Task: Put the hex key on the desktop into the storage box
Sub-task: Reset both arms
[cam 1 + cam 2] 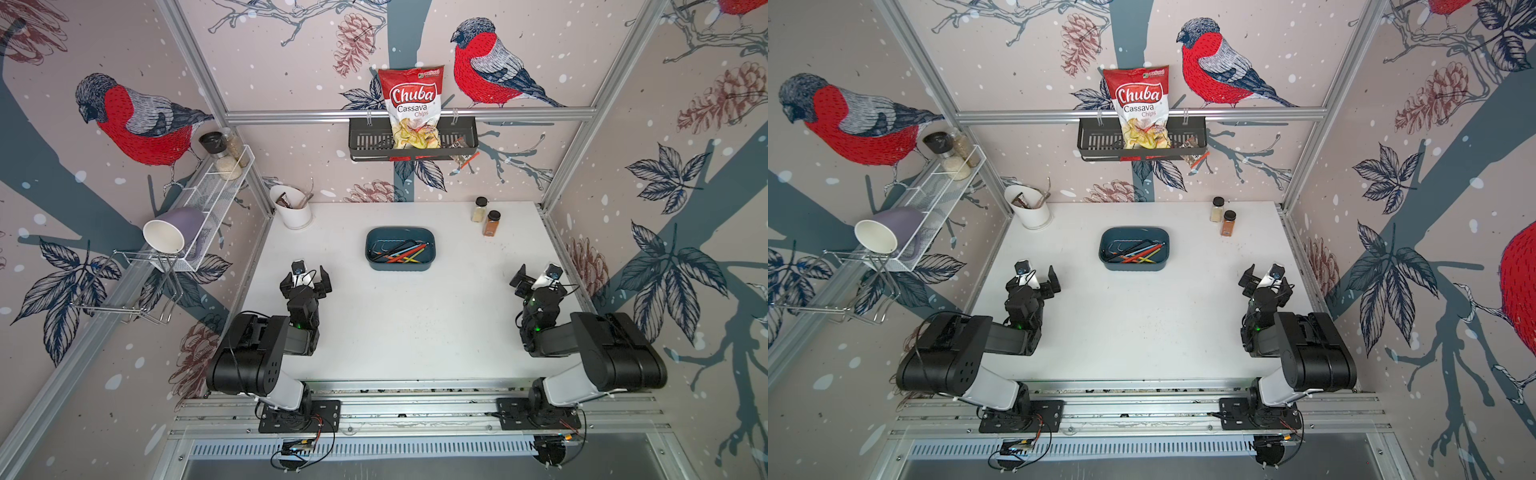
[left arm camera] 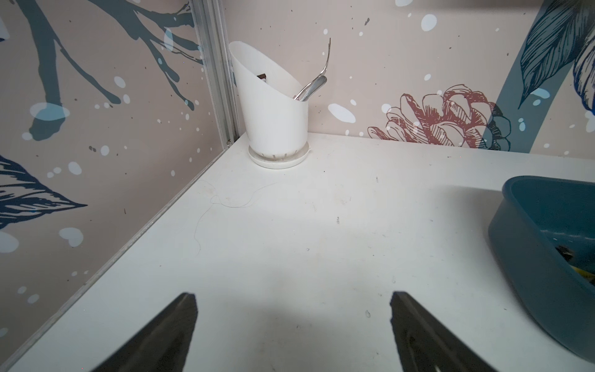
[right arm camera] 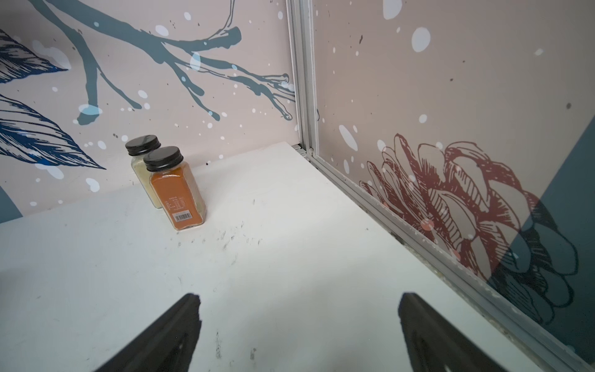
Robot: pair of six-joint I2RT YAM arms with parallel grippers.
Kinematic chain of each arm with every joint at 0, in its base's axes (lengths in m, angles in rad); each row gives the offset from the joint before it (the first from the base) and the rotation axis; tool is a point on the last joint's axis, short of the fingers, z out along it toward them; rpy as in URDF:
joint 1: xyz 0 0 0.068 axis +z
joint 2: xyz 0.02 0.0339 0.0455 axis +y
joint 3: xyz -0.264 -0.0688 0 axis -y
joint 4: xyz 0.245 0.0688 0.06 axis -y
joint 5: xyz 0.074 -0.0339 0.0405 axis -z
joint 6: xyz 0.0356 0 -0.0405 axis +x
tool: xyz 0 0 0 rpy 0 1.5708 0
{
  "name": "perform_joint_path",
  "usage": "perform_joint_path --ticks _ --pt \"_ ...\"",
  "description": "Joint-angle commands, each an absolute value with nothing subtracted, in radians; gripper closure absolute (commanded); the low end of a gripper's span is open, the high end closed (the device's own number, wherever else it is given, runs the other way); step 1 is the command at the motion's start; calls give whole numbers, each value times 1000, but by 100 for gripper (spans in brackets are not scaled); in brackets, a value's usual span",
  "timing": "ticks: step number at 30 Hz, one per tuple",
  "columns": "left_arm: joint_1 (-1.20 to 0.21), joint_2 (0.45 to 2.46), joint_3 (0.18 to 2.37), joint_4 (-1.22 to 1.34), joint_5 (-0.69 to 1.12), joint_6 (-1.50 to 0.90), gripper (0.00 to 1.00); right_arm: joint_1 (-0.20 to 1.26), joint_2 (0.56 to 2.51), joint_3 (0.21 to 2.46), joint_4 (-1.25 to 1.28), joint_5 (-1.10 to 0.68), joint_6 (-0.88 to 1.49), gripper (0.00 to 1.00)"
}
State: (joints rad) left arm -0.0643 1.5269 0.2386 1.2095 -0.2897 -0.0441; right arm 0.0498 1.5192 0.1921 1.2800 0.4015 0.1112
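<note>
In a top view we see the hex keys lying together inside the storage box, which stands on the desktop toward 12 o'clock from its middle. The long axes of the red and orange ones run roughly from 8 o'clock to 2 o'clock, but we cannot tell which end is bent. The left gripper, at about 8 o'clock from the storage box, and the right gripper, at about 4 o'clock, both have jaws wide apart and hold nothing.
</note>
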Motion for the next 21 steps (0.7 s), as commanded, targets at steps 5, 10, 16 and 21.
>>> perform_joint_path --ticks 5,10,16,21 --pt "-55 1523 247 1216 -267 -38 3 57 1503 210 1256 389 120 0" --pt "-55 1523 247 1215 -266 -39 3 63 1507 209 1265 396 114 0" --pt "-52 1523 249 1211 -261 -38 3 63 1508 209 1266 396 115 0" --pt "-52 1523 249 1213 -261 -38 3 63 1509 209 1266 396 114 0"
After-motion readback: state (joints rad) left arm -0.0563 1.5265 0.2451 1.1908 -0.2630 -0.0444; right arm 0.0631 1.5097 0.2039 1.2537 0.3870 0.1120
